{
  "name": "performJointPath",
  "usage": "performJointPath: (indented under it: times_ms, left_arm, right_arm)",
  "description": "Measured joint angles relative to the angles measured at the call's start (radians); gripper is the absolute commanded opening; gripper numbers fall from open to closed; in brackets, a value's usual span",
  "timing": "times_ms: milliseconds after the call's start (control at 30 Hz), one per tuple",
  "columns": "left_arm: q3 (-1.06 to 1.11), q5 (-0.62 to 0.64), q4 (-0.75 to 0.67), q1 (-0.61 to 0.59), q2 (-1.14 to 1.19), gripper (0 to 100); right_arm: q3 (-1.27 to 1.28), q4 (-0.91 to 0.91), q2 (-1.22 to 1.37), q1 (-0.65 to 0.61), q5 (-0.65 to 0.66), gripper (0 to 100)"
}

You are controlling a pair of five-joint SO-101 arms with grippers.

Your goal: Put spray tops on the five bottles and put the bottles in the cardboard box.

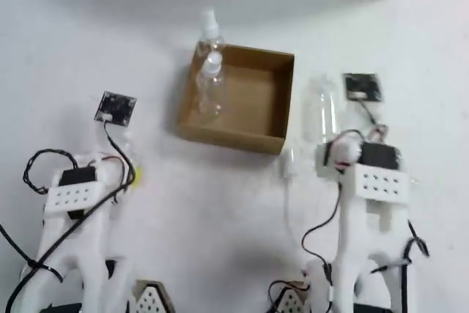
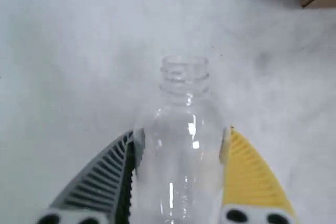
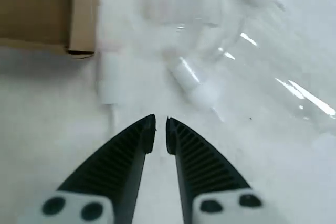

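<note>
Clear uncapped bottle (image 2: pixel 182 114), base cut off, gripped by left gripper (image 2: pixel 181 139), right gripper (image 3: pixel 160 127) closed on nothing, white spray top (image 3: pixel 108 82) faintly seen beside cardboard box (image 3: pixel 37 9) corner

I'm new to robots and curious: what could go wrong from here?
The clear, topless plastic bottle sits between the left jaws on its smooth round body; it may slip or twist when a top is pushed on. The small white spray top lies flat close to the brown cardboard box; the right jaws, almost shut, might nudge it away.
</note>
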Motion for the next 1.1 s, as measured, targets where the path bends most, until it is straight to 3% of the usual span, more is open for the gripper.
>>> performJointPath:
  times_ms: [100,233,733,1100]
  left_arm:
    - [0.0,0.002,-0.014,0.0,0.0,8]
    - [0.0,0.002,-0.017,0.0,0.0,8]
    - [0.0,0.002,-0.017,0.0,0.0,8]
    - [0.0,0.002,-0.017,0.0,0.0,8]
  right_arm:
    - [-0.005,0.0,0.043,-0.11,0.0,1.9]
    - [-0.005,-0.025,0.129,-0.19,0.0,9.4]
    - [-0.006,-0.244,0.393,-0.207,-0.026,11.7]
    - [-0.095,-0.261,0.578,-0.213,-0.023,11.2]
